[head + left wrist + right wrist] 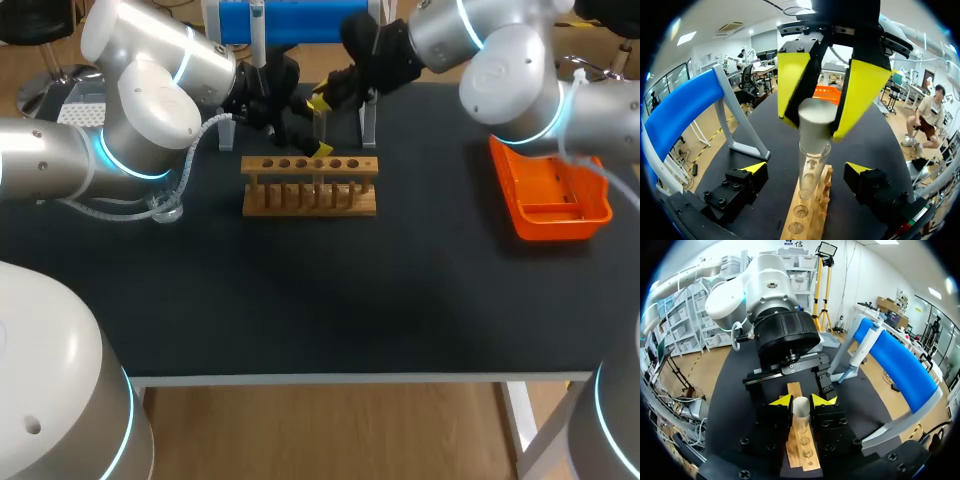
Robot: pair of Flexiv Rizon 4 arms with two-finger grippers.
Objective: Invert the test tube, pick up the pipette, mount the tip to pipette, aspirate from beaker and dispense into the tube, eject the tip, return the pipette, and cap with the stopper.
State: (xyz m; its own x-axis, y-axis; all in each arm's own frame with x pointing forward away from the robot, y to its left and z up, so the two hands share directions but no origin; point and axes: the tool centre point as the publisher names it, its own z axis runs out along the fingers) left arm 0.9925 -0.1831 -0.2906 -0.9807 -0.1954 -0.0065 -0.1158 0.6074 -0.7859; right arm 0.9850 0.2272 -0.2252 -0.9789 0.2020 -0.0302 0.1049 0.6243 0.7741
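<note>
A clear test tube [810, 170] stands upright in the wooden rack [310, 188], in a hole toward the rack's right end. A pale stopper [816, 114] sits on its mouth, and my right gripper [812, 131] is shut on that stopper from above. In the right wrist view the stopper [801, 408] shows between the yellow tips of the right gripper [801, 401]. My left gripper [806, 170] stands open, its fingers apart on either side of the tube's lower part without touching it. From overhead both grippers meet over the tube [320, 128] behind the rack.
A blue pipette stand [290, 20] with the pipette [258, 30] hanging on it stands behind the rack. A small glass beaker [167, 208] sits left of the rack under my left arm. An orange tray [550, 195] lies at the right.
</note>
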